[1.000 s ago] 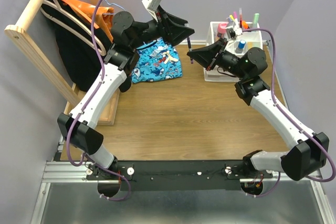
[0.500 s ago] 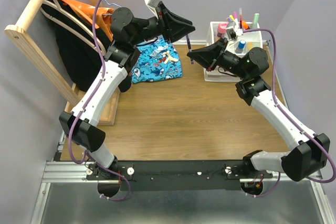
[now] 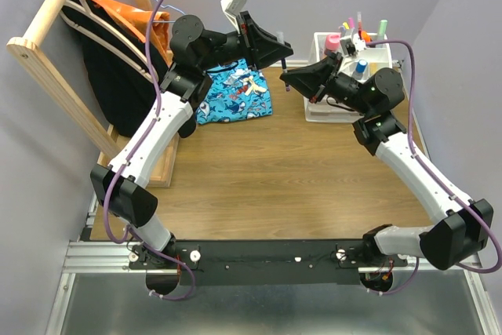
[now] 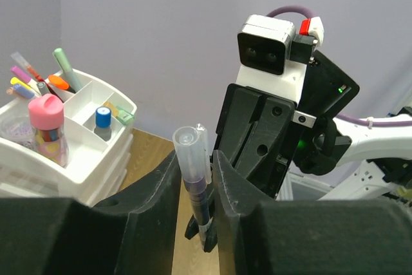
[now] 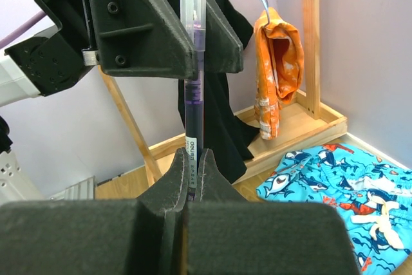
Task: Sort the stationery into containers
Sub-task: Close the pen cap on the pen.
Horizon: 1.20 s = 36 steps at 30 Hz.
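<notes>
Wood-grain table (image 3: 274, 178) meets pale lilac walls. Above it, just beside the boxy white plastic organiser (image 4: 96, 165), the left gripper (image 4: 196, 159) loosely surrounds the clear-capped end of a slim, purple-inked pen (image 4: 195, 185). The right gripper (image 5: 192, 159) is clamped tight on the other end. Markers (image 4: 64, 62) bristle from the organiser's compartments.

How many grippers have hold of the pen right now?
1. The right gripper is shut on the pen at its lower barrel. The left gripper flanks the capped upper end, but its fingers are not closed on it.
</notes>
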Each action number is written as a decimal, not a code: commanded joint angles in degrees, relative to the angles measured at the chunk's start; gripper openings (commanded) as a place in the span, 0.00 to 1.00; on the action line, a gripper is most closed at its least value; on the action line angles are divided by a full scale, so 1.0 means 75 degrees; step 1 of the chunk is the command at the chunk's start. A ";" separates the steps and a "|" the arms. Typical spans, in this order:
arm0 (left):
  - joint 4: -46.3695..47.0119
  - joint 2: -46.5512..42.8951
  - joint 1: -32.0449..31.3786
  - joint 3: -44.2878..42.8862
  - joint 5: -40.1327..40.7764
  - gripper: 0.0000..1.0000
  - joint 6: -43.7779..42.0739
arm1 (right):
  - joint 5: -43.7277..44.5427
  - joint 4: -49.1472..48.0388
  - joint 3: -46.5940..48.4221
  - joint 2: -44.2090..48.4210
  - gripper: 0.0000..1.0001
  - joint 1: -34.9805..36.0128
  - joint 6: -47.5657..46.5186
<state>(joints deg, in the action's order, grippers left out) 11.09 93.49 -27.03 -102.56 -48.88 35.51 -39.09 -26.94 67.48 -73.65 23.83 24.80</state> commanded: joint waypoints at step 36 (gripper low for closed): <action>0.0044 0.0027 0.0006 -0.0493 0.0389 0.49 -0.0094 | 0.0056 0.0205 0.0154 0.0081 0.00 -0.0014 -0.0353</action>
<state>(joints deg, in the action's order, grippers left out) 10.61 93.56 -26.98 -104.57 -46.89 35.22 -39.07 -25.78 67.55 -73.63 23.83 22.85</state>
